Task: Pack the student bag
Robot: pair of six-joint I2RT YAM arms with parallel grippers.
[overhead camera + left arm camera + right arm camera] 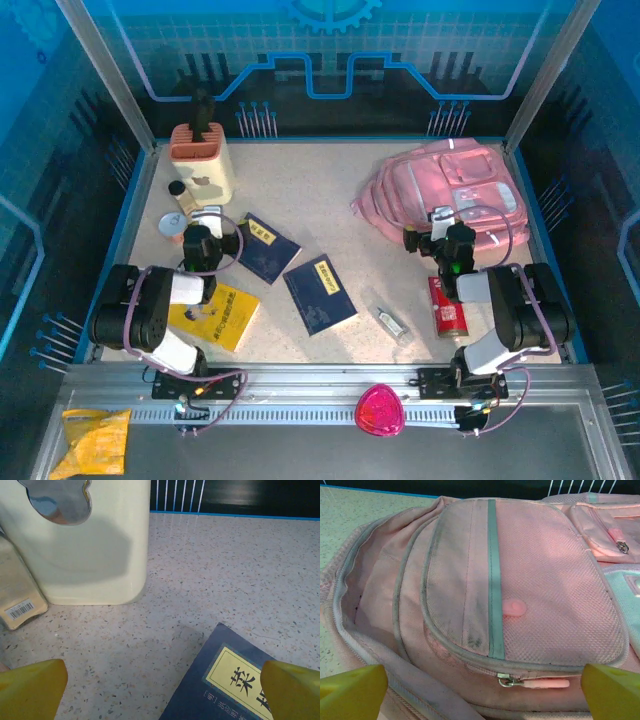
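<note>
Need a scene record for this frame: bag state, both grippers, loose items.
bag: pink bag, far right of the table, lying flat; main compartment gaping open, front pocket zipped shut
left gripper: open, low over the table at the corner of the left navy book, near the cream container
right gripper: open, above the bag, holding nothing
loose items: right navy book, yellow book, small bottle, red can, all on the table outside the bag
</note>
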